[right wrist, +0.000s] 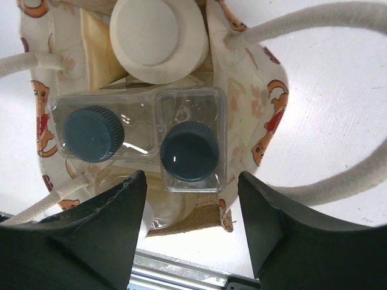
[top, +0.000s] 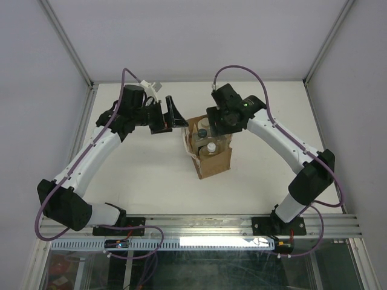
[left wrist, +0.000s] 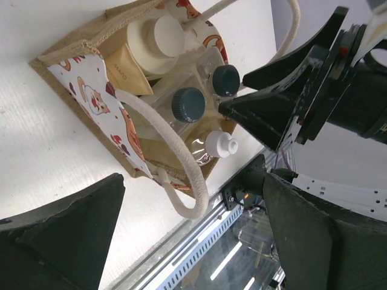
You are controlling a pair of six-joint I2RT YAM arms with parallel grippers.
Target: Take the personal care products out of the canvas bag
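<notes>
The canvas bag (top: 215,167) stands upright mid-table with all four personal care products inside. In the right wrist view I see the bag's patterned wall (right wrist: 254,103), the wide whitish bottle (right wrist: 154,36), two clear squarish bottles with dark caps (right wrist: 94,134) (right wrist: 188,151), and the amber bottle (right wrist: 163,208), partly hidden by a finger. My right gripper (right wrist: 190,226) is open and hovers just above the bag's far half, around nothing. My left gripper (top: 173,116) is open and empty, just left of the bag. Its view shows the bag (left wrist: 91,90), the amber bottle's white cap (left wrist: 219,144) and the right gripper's fingers (left wrist: 266,115).
Cream rope handles loop out on both sides of the bag (right wrist: 338,181) (left wrist: 181,181). An aluminium rail (top: 205,225) runs along the table's near edge. Grey enclosure walls with metal posts (top: 91,81) bound the white table (top: 145,175).
</notes>
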